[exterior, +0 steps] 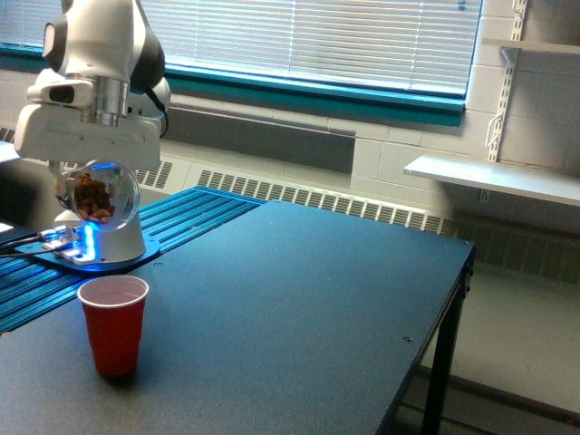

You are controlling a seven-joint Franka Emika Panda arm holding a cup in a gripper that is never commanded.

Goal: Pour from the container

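At the exterior view's left, the clear rounded container (96, 194) hangs in the air under the white arm, with brown nut-like pieces showing through its glass. My gripper (94, 178) is shut on it from above, and the broad white gripper body covers its top. A red plastic cup (113, 323) stands upright and open on the dark table, below the container and slightly toward the exterior view's right. A clear gap separates the container from the cup's rim.
The arm's white base (101, 237) with a blue light stands behind the cup on a blue ribbed mat (190, 213). The dark table (299, 308) runs to an edge at the exterior view's right. White wall shelves (494, 177) hang beyond it.
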